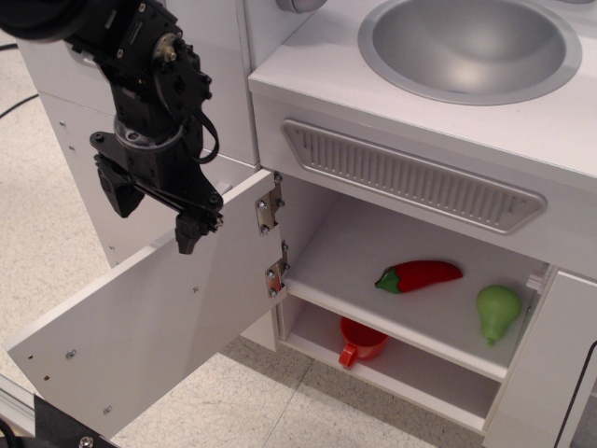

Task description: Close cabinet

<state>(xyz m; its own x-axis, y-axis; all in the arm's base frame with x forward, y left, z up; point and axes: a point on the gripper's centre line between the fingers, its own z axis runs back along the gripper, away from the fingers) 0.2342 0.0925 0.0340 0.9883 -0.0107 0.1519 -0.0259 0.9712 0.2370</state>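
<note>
Here, in the single view, the cabinet stands open under the counter, its wide flat door swung out to the left and hanging on two metal hinges at the compartment's left edge. The black gripper hangs over the door's upper edge, its jaws spread apart with nothing between them; one fingertip reaches down near the top of the door panel, though contact cannot be made out. On the inner shelf lie a red pepper and, further right, a green pear. Below the shelf sits a red cup. A round metal sink is set in the countertop above a ribbed vent.
</note>
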